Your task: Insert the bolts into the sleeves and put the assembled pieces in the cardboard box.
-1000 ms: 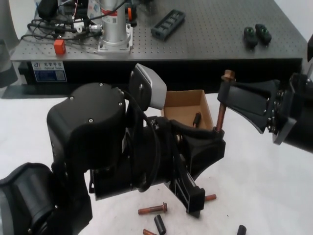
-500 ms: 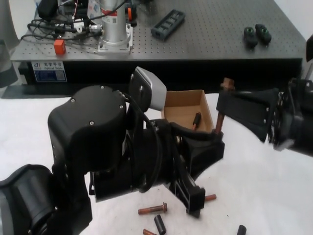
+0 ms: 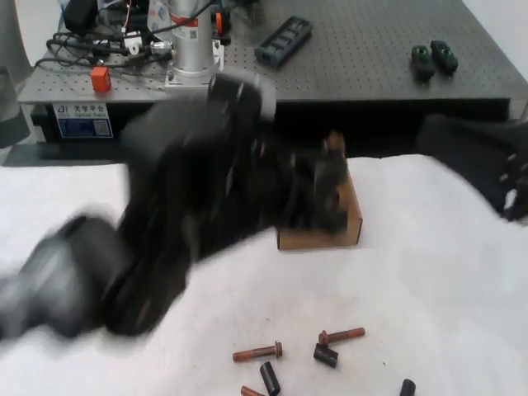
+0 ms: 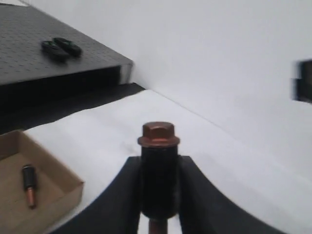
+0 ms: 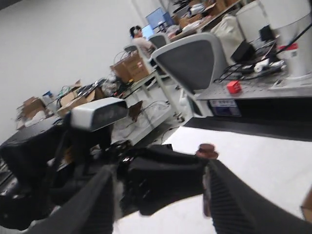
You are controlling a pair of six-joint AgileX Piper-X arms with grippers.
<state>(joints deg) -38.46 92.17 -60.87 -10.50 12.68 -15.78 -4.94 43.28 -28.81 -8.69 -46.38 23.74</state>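
1. High view. Left arm (image 3: 190,181) reaches across to the cardboard box (image 3: 318,236). The left gripper (image 3: 328,177) covers the box's opening from this angle, and I cannot tell how its fingers stand. Right gripper (image 3: 466,153) is at the right edge, well apart from the box. On the white cloth (image 3: 429,280), nearer the camera, lie a loose bolt (image 3: 257,353), a second bolt (image 3: 342,335) and a loose sleeve (image 3: 325,355) just beside the second bolt.
2. Left wrist view. Left gripper (image 4: 158,165) pinches a black sleeve (image 4: 158,187), held upright. A copper bolt (image 4: 158,134) runs through it, head seated on top, shank tip showing below. The cardboard box (image 4: 53,168) is near. One assembled piece (image 4: 28,184) lies on the box's floor.
3. Right wrist view. Right gripper (image 5: 161,168) has its fingers (image 5: 92,204) spread wide, with nothing between them. Beyond them is the left gripper (image 5: 165,180), with the bolt (image 5: 207,150) head poking up.
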